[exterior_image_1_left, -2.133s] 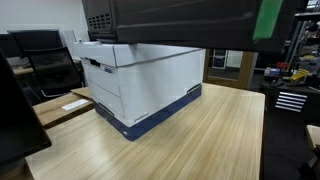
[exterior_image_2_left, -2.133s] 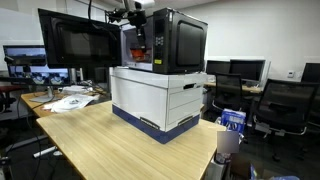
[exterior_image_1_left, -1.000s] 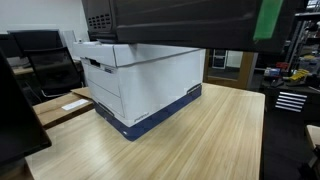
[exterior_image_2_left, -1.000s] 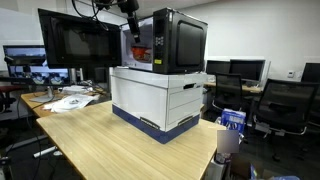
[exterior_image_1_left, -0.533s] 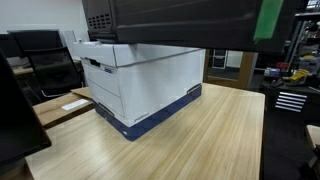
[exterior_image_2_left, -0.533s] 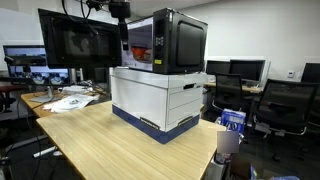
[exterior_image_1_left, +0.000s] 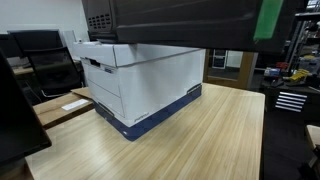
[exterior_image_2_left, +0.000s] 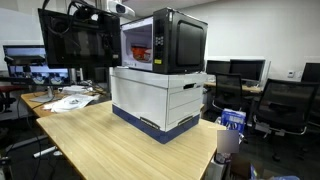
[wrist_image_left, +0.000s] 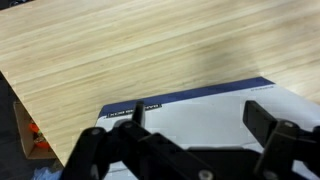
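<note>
With its jaws wide apart and empty, the gripper (wrist_image_left: 197, 114) has moved down and left, clear of the front of the black boxy microwave oven (exterior_image_2_left: 172, 40), which sits atop the white cardboard box with a blue base (exterior_image_2_left: 160, 100) on the light wooden counter (exterior_image_2_left: 90, 145), and its door still stands wide open.

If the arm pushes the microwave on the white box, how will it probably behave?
The microwave looks bulky and rigid, so probably heavy; it would likely slide rather than tip. It stands on a cardboard box, whose lid may sag or shift. It covers most of the lid, so a long push might carry it off the edge.
</note>
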